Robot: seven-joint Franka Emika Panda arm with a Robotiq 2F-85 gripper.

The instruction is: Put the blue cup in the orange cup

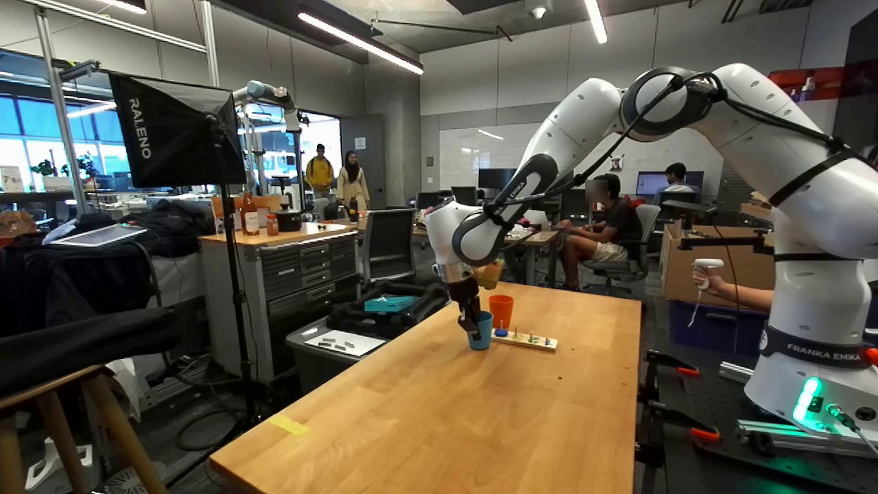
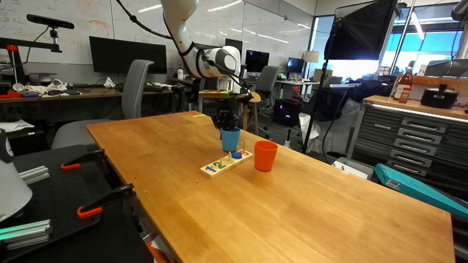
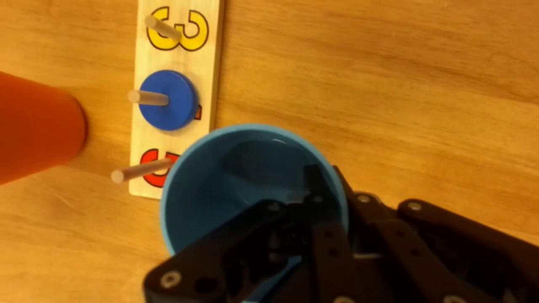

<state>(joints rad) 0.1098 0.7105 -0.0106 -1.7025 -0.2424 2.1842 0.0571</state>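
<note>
Wears smooth, rounded white shells [image 1: 583,113] at two o'clock in an exterior view, broken by a dark, disc-like joint [image 1: 665,108] and a dark, lettered panel [image 1: 534,180]. Carries a black cable [image 1: 638,127] along the outside and black straps [image 1: 809,178] at three o'clock. Reads FRANKA EMIKA in pale capitals on a dark band [image 1: 816,350] at four o'clock, just above a glowing green light strip [image 1: 806,399]. Ends in a black gripper [image 3: 328,179], at five o'clock in the wrist view, built of round-ended links [image 3: 210,254] with silvery screw heads [image 3: 170,278].

The blue cup [image 2: 231,141] and orange cup [image 2: 265,157] look smooth plastic, the table [image 2: 310,215] lightly glossy, grained wood.
</note>
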